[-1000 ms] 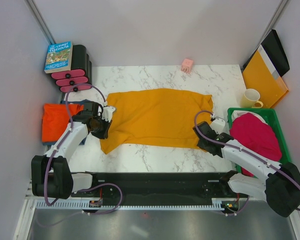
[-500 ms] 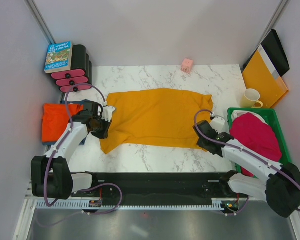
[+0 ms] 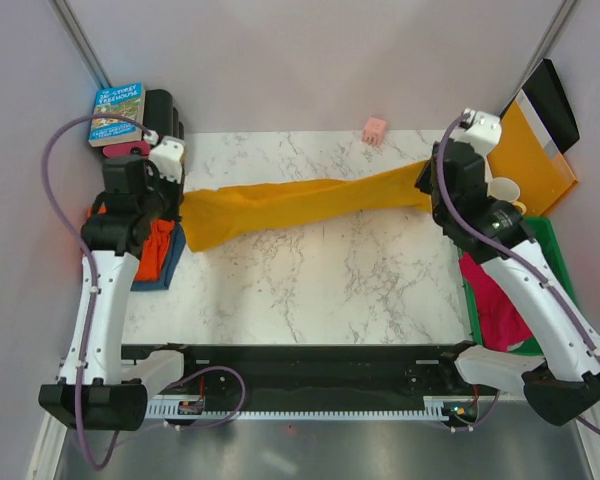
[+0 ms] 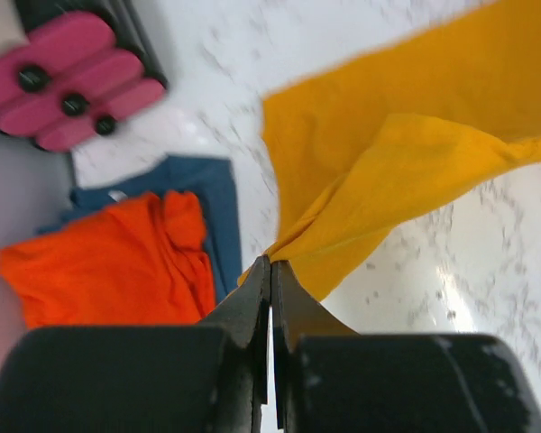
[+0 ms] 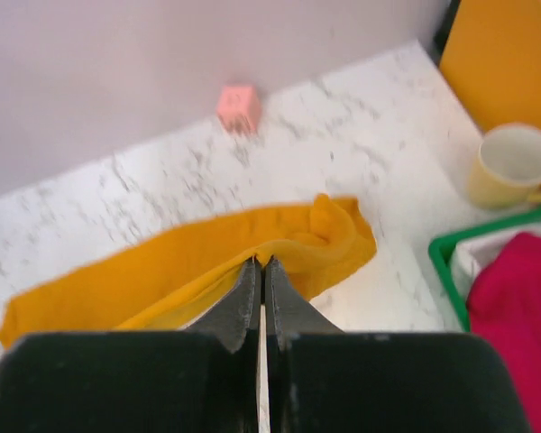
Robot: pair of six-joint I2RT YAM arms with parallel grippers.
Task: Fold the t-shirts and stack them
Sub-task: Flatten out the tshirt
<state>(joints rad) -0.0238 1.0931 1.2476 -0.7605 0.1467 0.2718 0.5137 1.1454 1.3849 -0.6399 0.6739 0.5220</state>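
The mustard-yellow t-shirt (image 3: 300,200) hangs stretched in a long band between my two raised grippers, above the far half of the table. My left gripper (image 4: 271,262) is shut on its left end (image 4: 406,153). My right gripper (image 5: 260,262) is shut on its right end (image 5: 279,239). The red-orange t-shirt (image 3: 158,245) lies on the dusty blue t-shirt (image 3: 173,255) at the table's left edge; both also show in the left wrist view, red-orange (image 4: 108,257) and blue (image 4: 212,203). The magenta-pink t-shirt (image 3: 495,300) lies in the green bin (image 3: 545,235).
A book (image 3: 117,112) lies on a black rack with pink caps (image 3: 130,150) at the far left. A pink cube (image 3: 374,129) stands at the back edge. A cream mug (image 3: 505,192) and a yellow-orange folder (image 3: 528,150) stand at the far right.
Both arms have lifted and swung back toward the far side with the yellow shirt's ends. The shirt lay spread flat; now it hangs stretched as a narrow band.
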